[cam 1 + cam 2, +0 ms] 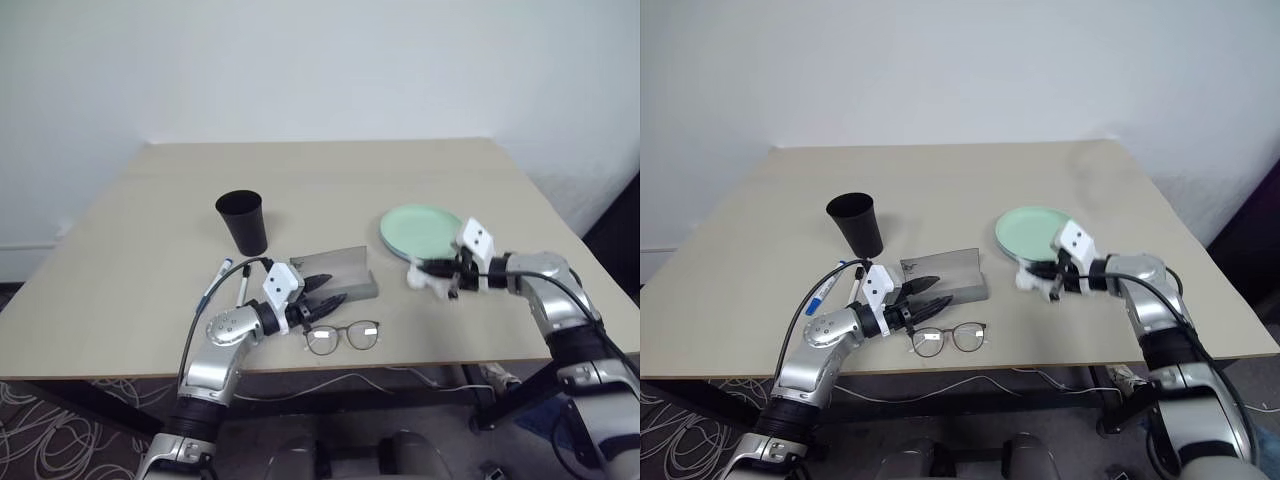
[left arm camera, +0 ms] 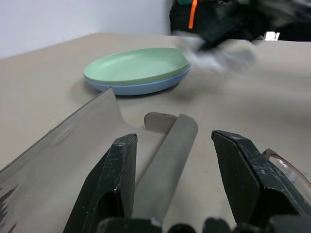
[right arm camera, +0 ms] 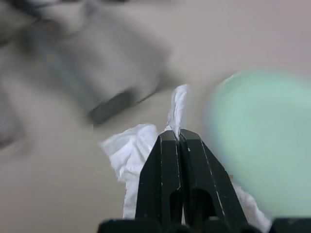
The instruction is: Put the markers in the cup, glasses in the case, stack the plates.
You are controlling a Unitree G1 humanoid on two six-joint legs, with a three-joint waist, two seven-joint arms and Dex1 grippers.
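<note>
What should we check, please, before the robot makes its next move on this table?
1. Plates stacked: ok. The mint green plate sits on the light blue plate.
2. Right gripper grip: ok, fingers shut on the white tissue.
3. Left gripper ready: ok, fingers open, holding nothing, near the case.
4. Case open for the glasses: ok, lid up.
5. Glasses packed: not ok, they lie on the table in front of the case.
6. Markers in the cup: not ok, they lie beside it.
</note>
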